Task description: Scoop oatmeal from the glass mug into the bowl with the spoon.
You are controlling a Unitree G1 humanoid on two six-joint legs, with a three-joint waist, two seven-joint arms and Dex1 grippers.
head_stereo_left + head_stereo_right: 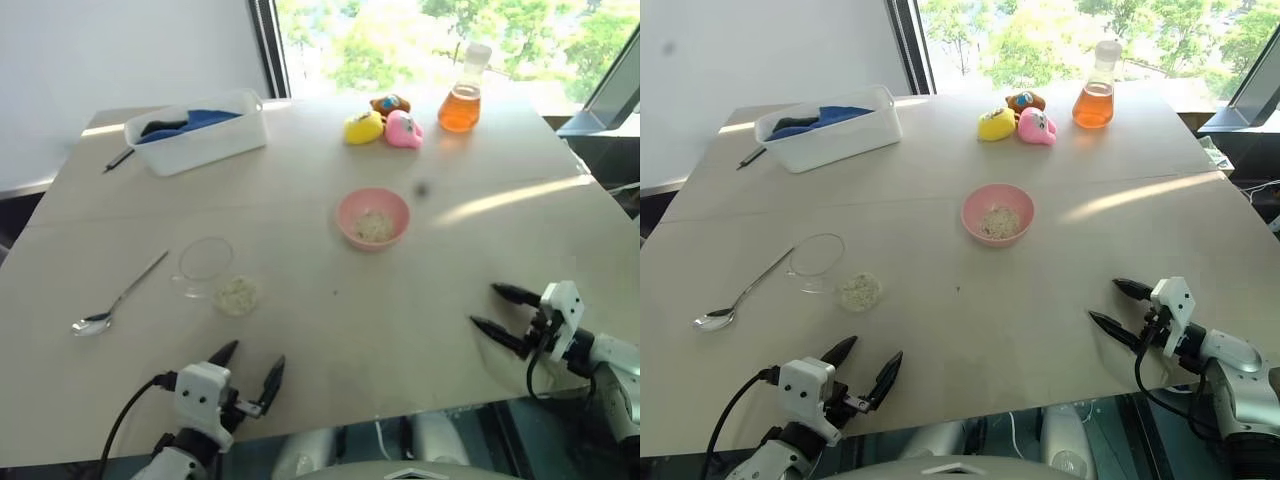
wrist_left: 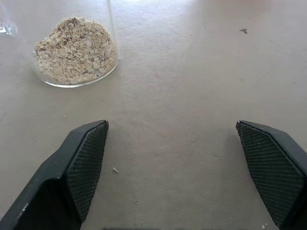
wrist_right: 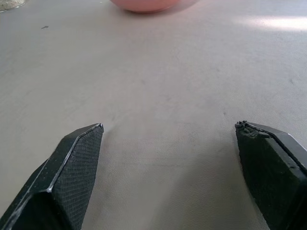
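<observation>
Oatmeal (image 1: 238, 295): in the glass mug (image 1: 213, 272) lying tipped on the table (image 1: 300, 340), more in the pink bowl (image 1: 373, 218) beyond.
Left gripper (image 1: 248, 367): spread, empty, near edge.
Right gripper (image 1: 490, 308): spread, empty.
Spoon (image 1: 118, 297): left of mug, apart.

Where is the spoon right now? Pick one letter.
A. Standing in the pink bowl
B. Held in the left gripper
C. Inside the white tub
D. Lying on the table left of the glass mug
D: the spoon lies flat on the table, left of the glass mug, with no gripper touching it.
</observation>
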